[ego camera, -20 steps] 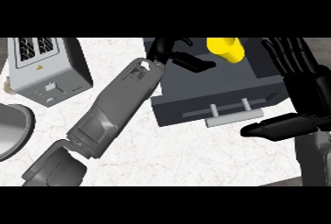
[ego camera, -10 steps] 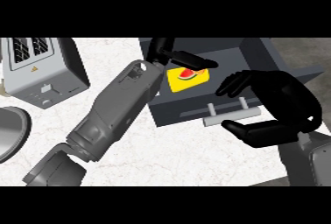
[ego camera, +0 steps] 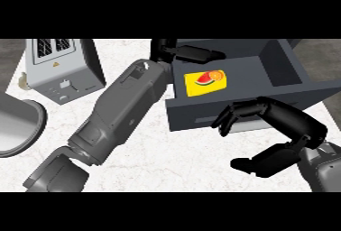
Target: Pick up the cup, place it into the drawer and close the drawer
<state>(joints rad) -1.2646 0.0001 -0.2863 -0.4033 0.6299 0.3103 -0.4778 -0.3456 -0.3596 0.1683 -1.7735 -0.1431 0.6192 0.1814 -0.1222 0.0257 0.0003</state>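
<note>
The yellow cup with a watermelon-and-orange picture on it [ego camera: 205, 83] lies inside the open dark grey drawer [ego camera: 293, 76], in the drawer's left half, close behind its front panel. So the placing step looks done, and what remains is to shut the drawer.

The black right hand [ego camera: 279, 131] sits at the near right of the drawer, its fingers curled, their tips touching or nearly touching the front panel, where they cover the spot a handle would be; it holds nothing. The thumb juts out lower down, clear of the drawer. The coming move turns on this: the panel lies directly ahead of the right hand's fingers, and the drawer's travel runs away from the robot, toward the far edge of the worktop [ego camera: 160, 153].

The black left hand [ego camera: 180, 53] is at the drawer's far left corner, fingers stretched along the back rim, empty and idle. Its grey forearm lies diagonally over the white marbled worktop beside the drawer's left wall. In my judgement that hand should lift clear before the push.

A grey box-shaped toaster [ego camera: 60, 72] stands near the worktop's far left corner, well apart from the drawer.
</note>
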